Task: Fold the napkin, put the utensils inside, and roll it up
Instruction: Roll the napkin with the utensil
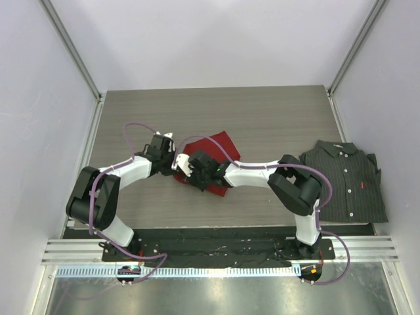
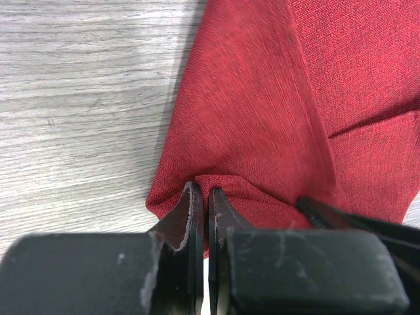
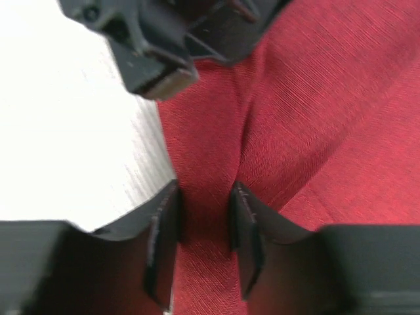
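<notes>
The left hand (image 2: 202,197) has its fingers pressed together on a small fold at the near-left corner of the napkin (image 2: 262,98), pinching the red cloth between the tips. From that corner the cloth spreads away in a broad slanting panel, with a second layer overlapping it on the right. Just beside it, the right hand (image 3: 203,197) has its fingers apart, astride a raised ridge of the same cloth that runs up between them. Whether the pads press on that ridge cannot be told. In the overhead view both hands meet at the napkin's left edge, close together. The napkin lies folded near the middle of the grey wood-grain surface (image 1: 262,111), partly under the right arm. A dark pinstriped shirt (image 1: 344,180) lies flat at the surface's right edge, well apart from the napkin.
</notes>
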`<state>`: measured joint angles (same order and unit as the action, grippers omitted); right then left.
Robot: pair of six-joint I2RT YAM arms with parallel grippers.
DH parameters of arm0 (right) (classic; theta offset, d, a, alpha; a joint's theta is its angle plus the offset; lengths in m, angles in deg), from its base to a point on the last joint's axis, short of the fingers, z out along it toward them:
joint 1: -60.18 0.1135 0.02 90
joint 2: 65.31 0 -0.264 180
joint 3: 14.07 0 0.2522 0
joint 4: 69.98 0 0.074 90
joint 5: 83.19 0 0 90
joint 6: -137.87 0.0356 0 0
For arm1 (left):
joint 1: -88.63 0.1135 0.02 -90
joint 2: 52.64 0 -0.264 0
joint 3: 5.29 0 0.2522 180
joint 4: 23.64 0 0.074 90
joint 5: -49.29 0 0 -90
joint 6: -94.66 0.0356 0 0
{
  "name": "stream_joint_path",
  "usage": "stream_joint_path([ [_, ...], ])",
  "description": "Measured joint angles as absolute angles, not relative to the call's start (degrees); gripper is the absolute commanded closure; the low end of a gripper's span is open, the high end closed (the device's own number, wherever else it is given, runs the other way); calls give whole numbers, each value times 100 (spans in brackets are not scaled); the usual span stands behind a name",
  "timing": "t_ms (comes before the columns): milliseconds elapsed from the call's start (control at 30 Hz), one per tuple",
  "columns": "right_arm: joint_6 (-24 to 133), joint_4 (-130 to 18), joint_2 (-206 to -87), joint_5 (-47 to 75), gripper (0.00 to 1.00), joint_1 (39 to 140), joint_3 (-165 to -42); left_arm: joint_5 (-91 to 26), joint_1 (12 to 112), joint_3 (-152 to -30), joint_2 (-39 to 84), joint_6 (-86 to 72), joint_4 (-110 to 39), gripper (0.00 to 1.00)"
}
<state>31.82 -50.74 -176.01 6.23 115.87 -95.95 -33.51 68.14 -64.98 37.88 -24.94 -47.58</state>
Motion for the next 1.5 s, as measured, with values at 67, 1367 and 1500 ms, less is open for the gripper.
stream_joint_path([
  [67, 3219, -4947, -17642, 833, 69, 11545, -9676, -3353, 6814, -6498, 3788, -2501, -4758, 97],
  [1367, 4056, -4978, -17419, 3912, 76, 10666, -9038, -3119, 6917, -4502, 1845, -3242, -3221, 44],
  [1500, 4058, -4978, -17432, 3973, 77, 10642, -9038, -3093, 6917, -4502, 2121, -3246, -2976, 51],
])
